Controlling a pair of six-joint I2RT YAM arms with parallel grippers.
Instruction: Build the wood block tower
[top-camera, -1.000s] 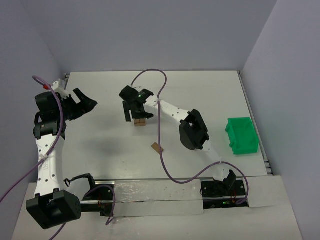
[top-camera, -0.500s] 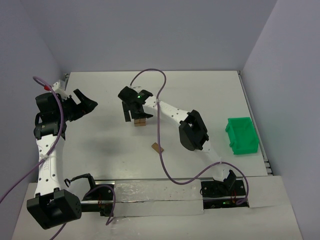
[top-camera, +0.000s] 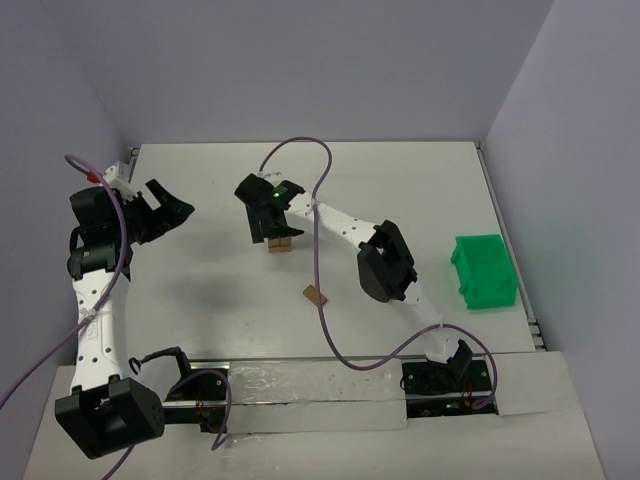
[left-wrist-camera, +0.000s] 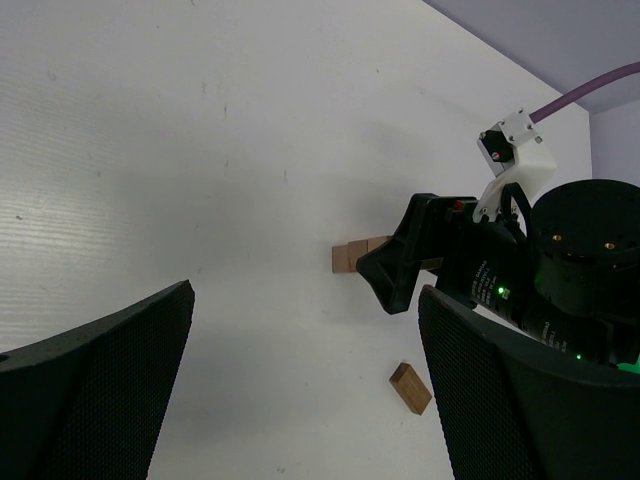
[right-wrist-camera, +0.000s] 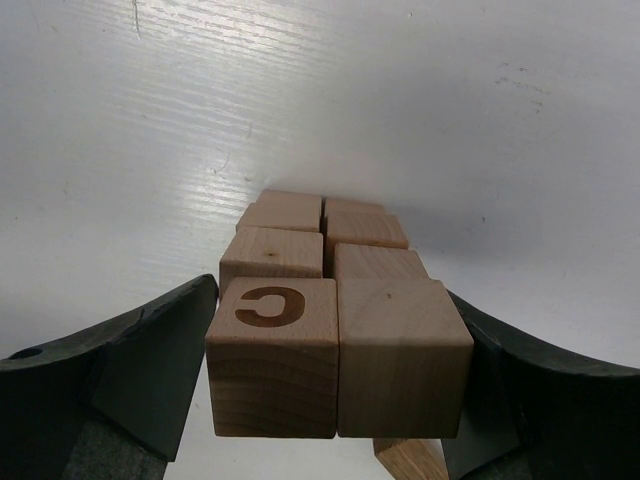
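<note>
Since the earlier frame, the right claw (top-camera: 271, 236) had stayed in place over the block tower (top-camera: 281, 243). The left arm, the loose block (top-camera: 315, 296) and the green bin (top-camera: 483, 270) had not moved.

Tower: stood near the middle of the worktop (top-camera: 220, 180), under the right claw. From above, the claw body hid most of it and only its near lower part showed. The right wrist view showed the tower (right-wrist-camera: 335, 340) as pairs of blocks side by side in stepped rows. The top-left block carried a burnt-in letter C, seen turned round. The number of layers could not be counted. A wooden corner at the bottom edge of that view was cut off, so what it belonged to was not clear.

Right claw (right-wrist-camera: 335, 372): fingers lay along the outer sides of the top pair, with a gap visible on the left side. Read as open around the tower's top row.

Left claw (top-camera: 178, 205): fingers wide apart, holding nothing, raised at the far left and well apart from the tower. Its own view (left-wrist-camera: 305, 400) showed the tower (left-wrist-camera: 352, 257) half hidden behind the right claw, with the loose block (left-wrist-camera: 411, 387) lying apart and nearer.
</note>
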